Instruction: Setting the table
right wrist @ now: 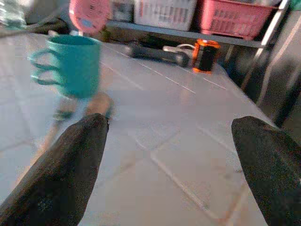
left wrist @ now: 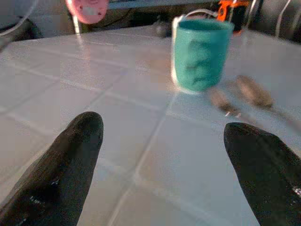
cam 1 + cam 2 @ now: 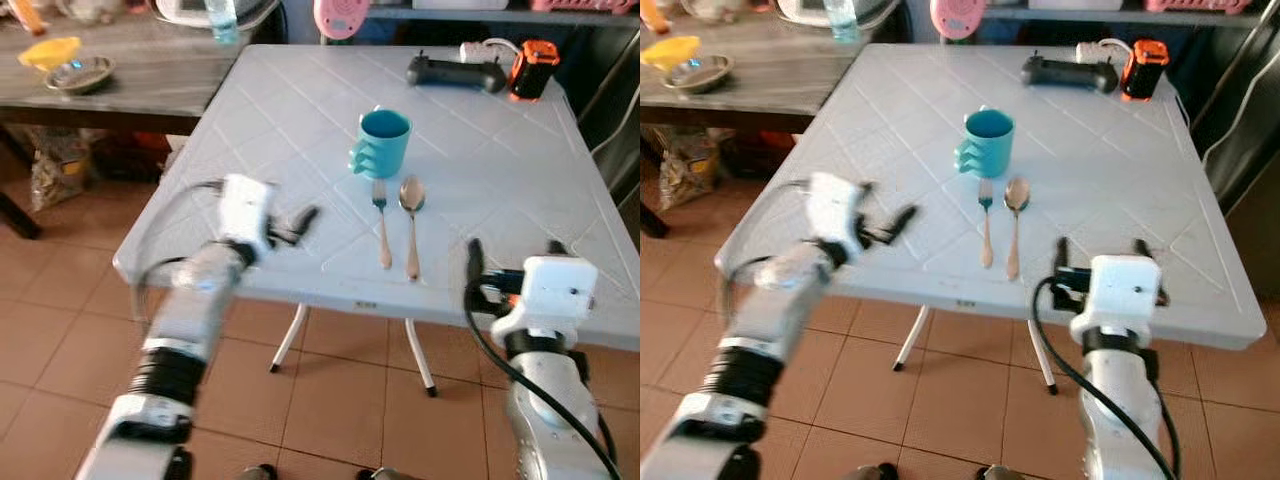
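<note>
Currently both hands empty: left gripper (image 3: pixel 300 222) over the near-left of the white plastic folding table (image 3: pixel 250 110), right gripper (image 1: pixel 169 155) at the near edge, fingers spread on both. Further in, metal fork (image 3: pixel 382 222) and metal spoon (image 3: pixel 412 215) lie side by side, teal ceramic mug (image 3: pixel 383 143) just behind them. Looks mostly set; no plate seen.

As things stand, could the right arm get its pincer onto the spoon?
Probably yes. The right pincer hangs open at the near table edge, and the spoon lies just ahead, toward the robot's left, beside the fork. Nothing stands between them.
</note>
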Controlling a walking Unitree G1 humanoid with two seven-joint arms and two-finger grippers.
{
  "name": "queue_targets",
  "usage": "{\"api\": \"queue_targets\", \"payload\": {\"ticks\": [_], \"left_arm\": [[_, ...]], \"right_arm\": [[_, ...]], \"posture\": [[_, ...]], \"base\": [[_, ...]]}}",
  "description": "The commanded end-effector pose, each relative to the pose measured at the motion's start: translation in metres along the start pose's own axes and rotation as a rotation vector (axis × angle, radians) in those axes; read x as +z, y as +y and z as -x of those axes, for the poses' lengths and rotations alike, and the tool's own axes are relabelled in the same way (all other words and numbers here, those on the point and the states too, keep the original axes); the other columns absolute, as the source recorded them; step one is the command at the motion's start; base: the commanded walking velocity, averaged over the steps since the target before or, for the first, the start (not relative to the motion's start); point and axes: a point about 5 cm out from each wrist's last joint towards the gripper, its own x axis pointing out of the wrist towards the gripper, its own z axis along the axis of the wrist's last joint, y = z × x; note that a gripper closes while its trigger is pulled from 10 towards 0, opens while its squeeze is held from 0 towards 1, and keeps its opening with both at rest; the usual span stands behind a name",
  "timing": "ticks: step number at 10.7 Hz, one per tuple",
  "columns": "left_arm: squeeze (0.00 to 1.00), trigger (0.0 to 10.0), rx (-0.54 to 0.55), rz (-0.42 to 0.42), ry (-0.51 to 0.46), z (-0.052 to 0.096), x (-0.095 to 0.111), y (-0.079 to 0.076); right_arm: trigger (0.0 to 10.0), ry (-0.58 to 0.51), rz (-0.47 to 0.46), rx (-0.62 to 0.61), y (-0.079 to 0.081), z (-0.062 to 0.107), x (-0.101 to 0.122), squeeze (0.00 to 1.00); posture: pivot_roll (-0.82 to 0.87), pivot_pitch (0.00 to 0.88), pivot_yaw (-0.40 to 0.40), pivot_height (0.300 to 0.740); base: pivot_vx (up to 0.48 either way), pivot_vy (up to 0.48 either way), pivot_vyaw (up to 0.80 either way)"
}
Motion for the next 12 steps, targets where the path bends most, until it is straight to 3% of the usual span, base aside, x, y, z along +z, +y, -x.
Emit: {"api": "queue_targets", "payload": {"ticks": [1, 2, 3, 4, 6, 8, 11, 12], "left_arm": [[0.00, 10.0, 0.004, -0.021, 0.036, 0.010, -0.007, 0.004], [0.00, 10.0, -0.020, -0.026, 0.071, 0.022, -0.014, 0.004], [0.00, 10.0, -0.102, 0.004, 0.132, 0.035, -0.026, -0.001], [0.00, 10.0, -0.166, 0.045, 0.154, 0.039, -0.029, -0.007], [0.00, 10.0, -0.233, 0.090, 0.131, 0.028, -0.020, -0.017], [0.00, 10.0, -0.244, 0.082, 0.110, 0.022, -0.011, -0.019], [0.00, 10.0, -0.271, 0.091, 0.121, 0.022, -0.009, -0.025], [0.00, 10.0, -0.284, 0.097, 0.126, 0.023, -0.011, -0.029]], "right_arm": [[10.0, 0.013, -0.028, 0.029, 0.006, -0.002, -0.001, 0.00], [10.0, 0.005, -0.073, 0.051, 0.011, -0.004, 0.001, 0.00], [10.0, 0.060, -0.057, 0.066, 0.019, -0.013, -0.005, 0.00], [10.0, 0.073, -0.127, 0.101, 0.029, -0.018, -0.005, 0.00], [10.0, 0.080, -0.137, 0.149, 0.041, -0.040, -0.004, 0.00], [10.0, 0.113, -0.150, 0.122, 0.044, -0.061, -0.009, 0.00], [10.0, 0.178, -0.176, 0.091, 0.049, -0.075, -0.023, 0.00], [10.0, 0.163, -0.223, 0.139, 0.051, -0.079, -0.021, 0.00]], "posture": [[-0.05, 0.149, 0.054, 0.740], [-0.04, 0.148, 0.053, 0.740], [-0.03, 0.144, 0.048, 0.740], [-0.02, 0.143, 0.046, 0.740], [-0.02, 0.137, 0.042, 0.740], [-0.01, 0.140, 0.043, 0.740], [-0.02, 0.151, 0.046, 0.740], [-0.02, 0.151, 0.046, 0.740]], "base": [[0.000, 0.000, 0.00], [0.000, 0.000, 0.00], [0.000, 0.000, 0.00], [0.000, 0.000, 0.00], [0.000, 0.000, 0.00], [0.000, 0.000, 0.00], [0.000, 0.000, 0.00], [0.000, 0.000, 0.00]]}}
